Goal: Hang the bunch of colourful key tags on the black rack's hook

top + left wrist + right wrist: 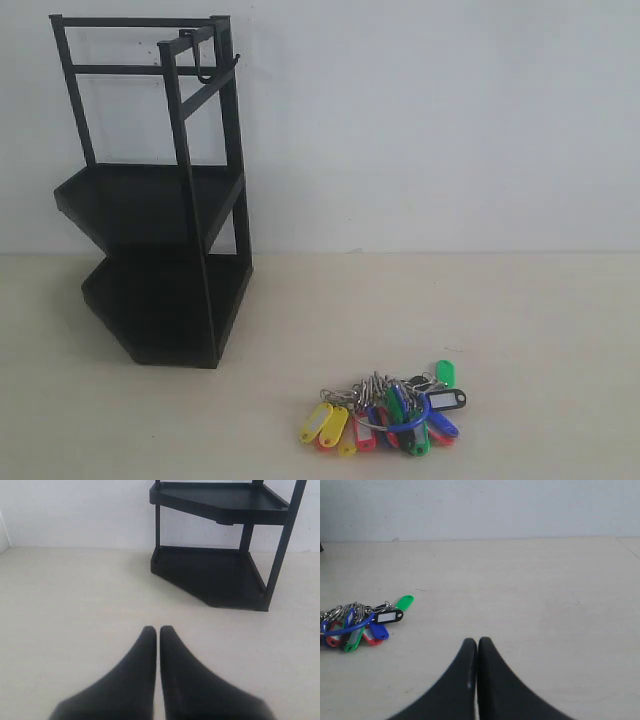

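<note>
Exterior view: colourful key tag bunch [385, 412] lies on the table [540, 320] at five o'clock from the black rack [160, 240]. Left end effector [158, 630] and right end effector [477, 641] are clenched, empty; a tag-only pinch may miss the hook [205, 68].

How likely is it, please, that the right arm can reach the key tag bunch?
Probably yes: the key tag bunch lies on open table, nothing between it and the right gripper, though its fingers are shut.

Pale beige wood-grain surface [545, 605] spreading ahead of and to both sides of the right claw [477, 640], plain matte white wall [480, 505] rising at its far edge, same wall beyond the left claw [158, 628], soft even light, faint diffuse shadows.
</note>
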